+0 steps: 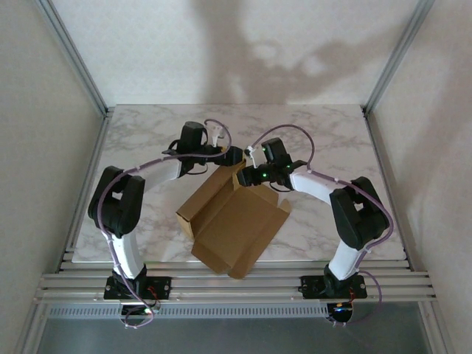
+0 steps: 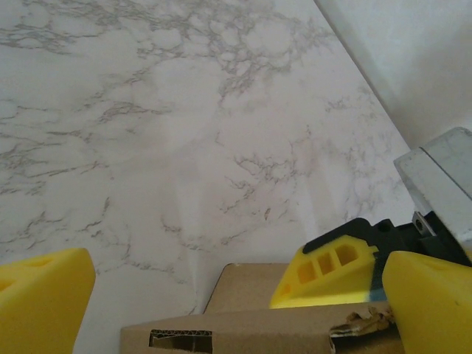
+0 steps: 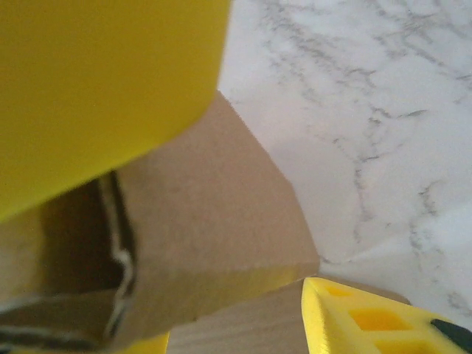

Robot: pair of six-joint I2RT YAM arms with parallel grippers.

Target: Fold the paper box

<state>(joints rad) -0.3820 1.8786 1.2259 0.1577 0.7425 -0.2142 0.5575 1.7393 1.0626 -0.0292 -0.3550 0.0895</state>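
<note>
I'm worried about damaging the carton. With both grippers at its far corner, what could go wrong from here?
1. The right gripper is part open at a wall of the paper box where the edge looks crumpled; a hard pull may tear it.
2. The left gripper is open right beside the right one, so closing it could knock the fingers together.
3. The box's near corner overhangs the table edge, so a tug might slide it off.

The brown paper box (image 1: 234, 225) lies half-folded mid-table, side walls raised, lid open.
</note>
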